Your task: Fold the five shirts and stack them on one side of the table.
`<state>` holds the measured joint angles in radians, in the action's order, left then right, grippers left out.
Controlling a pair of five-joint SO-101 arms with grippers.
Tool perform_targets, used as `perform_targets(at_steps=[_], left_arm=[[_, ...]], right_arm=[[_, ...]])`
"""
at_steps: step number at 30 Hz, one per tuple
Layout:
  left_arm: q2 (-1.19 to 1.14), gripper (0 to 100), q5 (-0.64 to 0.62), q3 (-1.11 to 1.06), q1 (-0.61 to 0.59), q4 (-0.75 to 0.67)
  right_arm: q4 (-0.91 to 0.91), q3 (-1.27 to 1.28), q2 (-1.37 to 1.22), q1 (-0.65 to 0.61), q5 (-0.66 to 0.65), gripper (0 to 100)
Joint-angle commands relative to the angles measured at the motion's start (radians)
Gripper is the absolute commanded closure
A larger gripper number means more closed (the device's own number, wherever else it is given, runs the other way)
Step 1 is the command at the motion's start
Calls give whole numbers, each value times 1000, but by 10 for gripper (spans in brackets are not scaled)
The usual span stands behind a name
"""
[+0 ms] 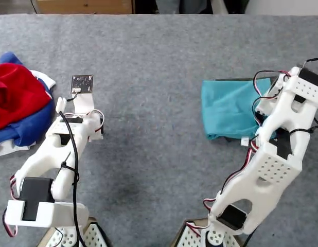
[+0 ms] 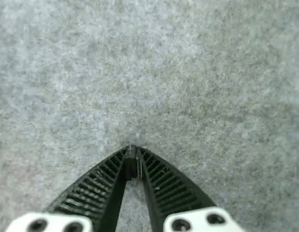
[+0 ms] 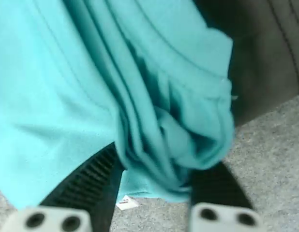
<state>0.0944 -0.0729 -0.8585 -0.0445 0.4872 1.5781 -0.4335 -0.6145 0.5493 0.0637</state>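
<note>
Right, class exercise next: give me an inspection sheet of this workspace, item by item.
Surface: grey table, flat.
Job's things: teal shirt folded on dark cloth; red shirt, blue shirt, white cloth heaped at the opposite edge.
Clutter: nothing seen.
Grippers: left gripper shut over bare table; right gripper at the teal shirt's bunched edge.
Cables: black cable along left arm; coloured wires on right arm.
Surroundings: wooden furniture beyond the far edge.

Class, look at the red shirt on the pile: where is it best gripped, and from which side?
Probably pinch the red shirt at its bunched edge facing the middle of the table, coming down from above there. It lies atop the blue shirt, and that edge is nearest the left gripper.
</note>
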Motion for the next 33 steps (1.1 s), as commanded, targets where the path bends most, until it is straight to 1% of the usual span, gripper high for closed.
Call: perform_targets(at_steps=[1, 7, 11, 20, 24, 28, 33], left_arm=[[38, 970, 2, 28, -12, 8], [38, 970, 2, 28, -12, 8], [38, 970, 2, 28, -12, 8], [38, 970, 2, 28, -12, 8], [38, 970, 2, 28, -12, 8], [38, 970, 2, 28, -12, 8], [38, 970, 2, 28, -12, 8]], right_arm=[[-12, -47, 5, 15, 9, 977], [-2, -113, 12, 9, 9, 964], [35, -199, 13, -18, 6, 985], [114, -584, 12, -121, -2, 985], [160, -727, 7, -184, -78, 985], [180, -750, 7, -239, -135, 985], [175, -754, 5, -247, -140, 985]])
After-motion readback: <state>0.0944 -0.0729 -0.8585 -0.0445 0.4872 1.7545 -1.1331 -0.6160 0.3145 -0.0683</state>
